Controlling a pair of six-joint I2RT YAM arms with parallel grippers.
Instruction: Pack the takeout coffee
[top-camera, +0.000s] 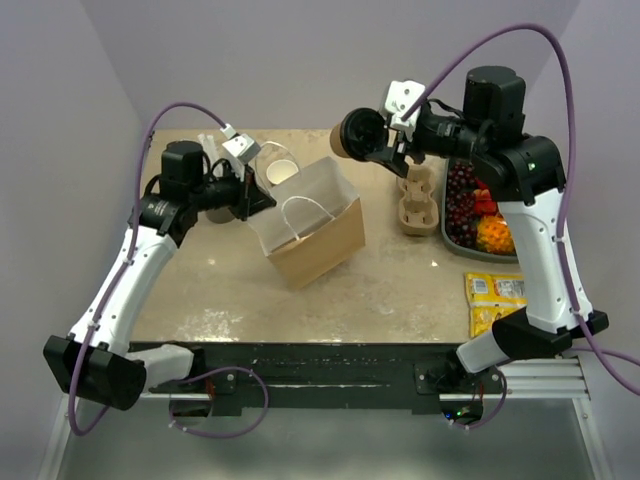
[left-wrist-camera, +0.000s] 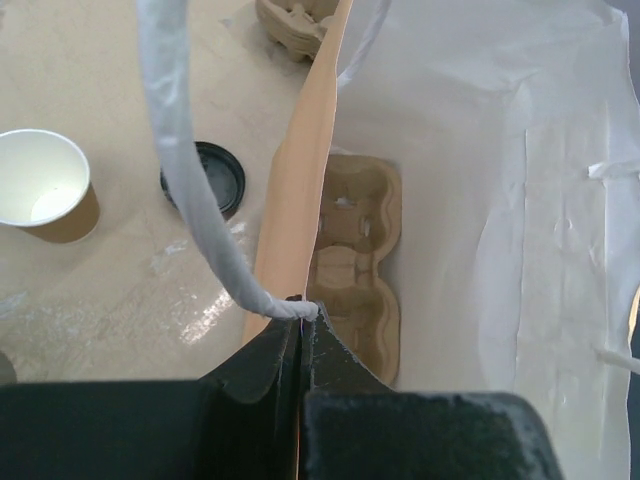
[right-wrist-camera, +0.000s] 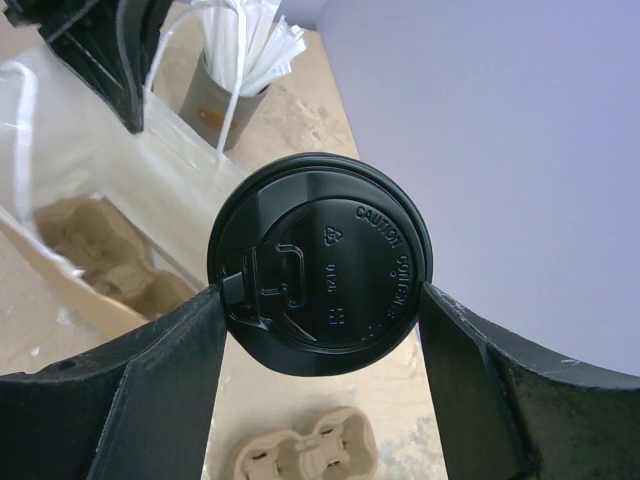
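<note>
Jaws of the left gripper (left-wrist-camera: 300, 318) are shown closed on the rim of the brown paper bag (left-wrist-camera: 300, 180), at the root of its white twisted handle (left-wrist-camera: 175, 140). Jaws of the right gripper (right-wrist-camera: 320, 300) are clamped across the takeout coffee (right-wrist-camera: 325, 250). The cup is held on its side in the air above the bench, just beyond the bag's far right corner, with its black lid turned toward the wrist camera.

Embossed lettering on that lid is resolved in the right wrist view alone. A pulp cup carrier (left-wrist-camera: 350, 270) lying on the white-lined floor of the bag is shown by both wrist views. A loose black lid (left-wrist-camera: 205, 178), just outside the bag wall, is shown only by the left wrist view, with a lidless cup (left-wrist-camera: 45, 190) near it. A grey cup of white straws (right-wrist-camera: 225, 95) beyond the bag is seen most clearly from the right wrist.

Only the top view takes in the fruit tray (top-camera: 470, 205) and the yellow packets (top-camera: 495, 300) at the right.

All items are carried on a beige, scuffed bench (top-camera: 400, 290), enclosed by pale lilac walls (top-camera: 300, 60).
</note>
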